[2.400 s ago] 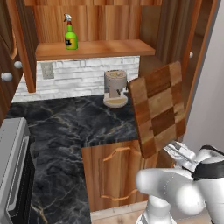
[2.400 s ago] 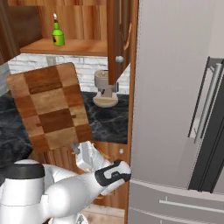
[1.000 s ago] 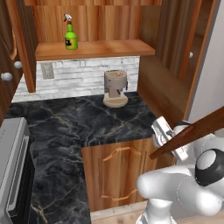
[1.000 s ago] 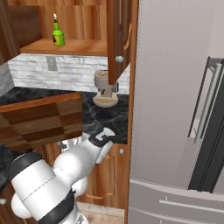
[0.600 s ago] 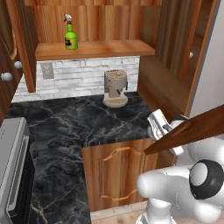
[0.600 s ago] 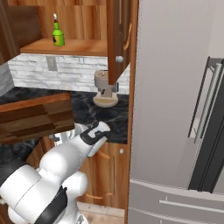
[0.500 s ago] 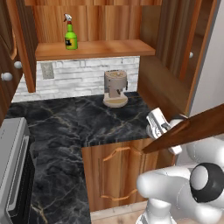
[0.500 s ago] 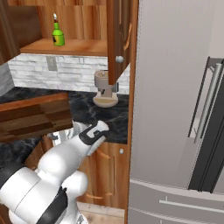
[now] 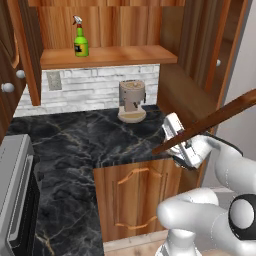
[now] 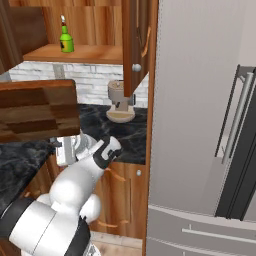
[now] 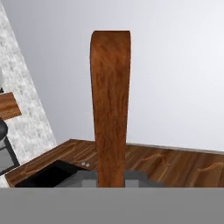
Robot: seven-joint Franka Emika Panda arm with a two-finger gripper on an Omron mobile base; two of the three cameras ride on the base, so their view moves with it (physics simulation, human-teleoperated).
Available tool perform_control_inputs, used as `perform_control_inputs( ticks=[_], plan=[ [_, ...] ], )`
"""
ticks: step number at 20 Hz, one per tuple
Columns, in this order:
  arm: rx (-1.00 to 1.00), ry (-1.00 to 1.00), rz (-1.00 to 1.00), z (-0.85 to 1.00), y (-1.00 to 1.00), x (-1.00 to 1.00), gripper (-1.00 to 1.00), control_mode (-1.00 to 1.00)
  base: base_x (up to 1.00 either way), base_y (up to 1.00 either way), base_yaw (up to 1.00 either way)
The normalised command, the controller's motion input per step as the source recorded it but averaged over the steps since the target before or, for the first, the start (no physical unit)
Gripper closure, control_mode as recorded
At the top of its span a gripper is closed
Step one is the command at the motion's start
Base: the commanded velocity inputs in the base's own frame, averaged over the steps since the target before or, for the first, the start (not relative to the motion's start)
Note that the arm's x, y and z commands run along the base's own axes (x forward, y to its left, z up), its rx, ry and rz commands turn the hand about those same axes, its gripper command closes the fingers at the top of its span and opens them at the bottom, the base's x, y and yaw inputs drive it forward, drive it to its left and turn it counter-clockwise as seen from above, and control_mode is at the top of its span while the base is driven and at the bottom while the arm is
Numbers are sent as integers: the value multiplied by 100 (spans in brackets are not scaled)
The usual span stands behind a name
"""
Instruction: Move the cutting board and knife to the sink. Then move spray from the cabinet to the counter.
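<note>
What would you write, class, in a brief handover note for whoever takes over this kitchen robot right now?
Claw: shut on the cutting board, held in the air beside the counter, near flat and tilted.
Spray: upright on the cabinet shelf, doors open.
Knife: I cannot see it.
Coffee machine stands at the back of the counter.
Done: board picked up.
Left: carry the board to the sink, bring the knife there too, then move the spray down to the counter.
</note>
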Motion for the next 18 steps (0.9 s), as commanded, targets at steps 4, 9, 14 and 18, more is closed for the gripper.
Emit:
perform_control_inputs(
  ticks=[4, 9, 14, 18],
  plan=[
    [5, 37, -21, 0, -1, -79, 100, -100, 0, 0, 0],
    [4, 12, -14, 0, 0, -89, 100, -100, 0, 0, 0],
    [0, 49, -22, 0, -13, -75, 100, -100, 0, 0, 0],
    [0, 73, -32, 0, -14, -52, 100, -100, 0, 0, 0]
  ],
)
